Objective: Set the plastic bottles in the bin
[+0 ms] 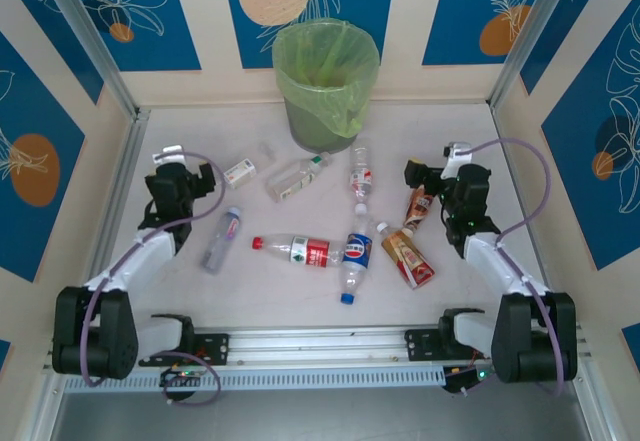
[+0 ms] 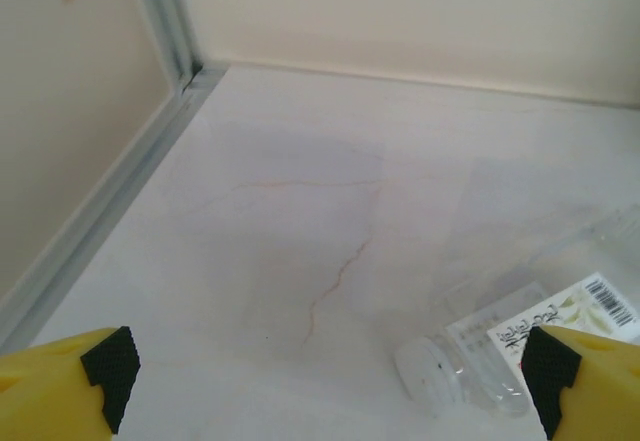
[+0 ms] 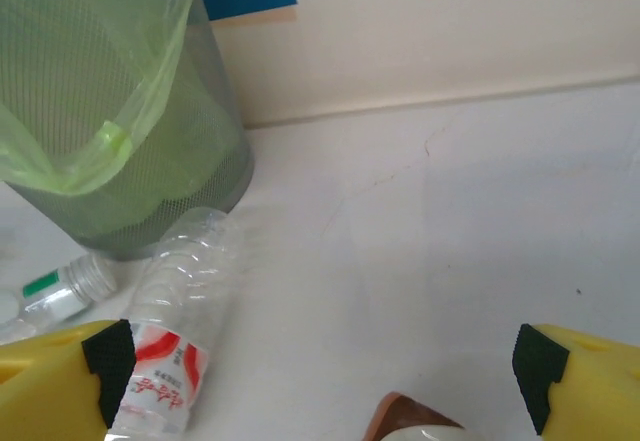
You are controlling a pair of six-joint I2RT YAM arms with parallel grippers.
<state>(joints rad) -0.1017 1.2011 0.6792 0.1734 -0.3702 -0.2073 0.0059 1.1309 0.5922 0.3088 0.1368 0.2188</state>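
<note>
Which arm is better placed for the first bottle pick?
Right. Right gripper is open with the brown-labelled bottle between its fingers, bin close by. Left gripper has its white-labelled bottle off-centre.

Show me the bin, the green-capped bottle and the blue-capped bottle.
bin [image 1: 312, 137]: top external view, grey wall below the bag.
green-capped bottle [image 1: 297, 177]: top external view, middle of its clear body.
blue-capped bottle [image 1: 357, 248]: top external view, its blue label.

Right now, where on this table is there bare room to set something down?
Bare table lies in the far left corner, between the side wall and the bin, and in the far right corner beside the bin. A near strip before the rail is free too. The middle is crowded with bottles.
</note>
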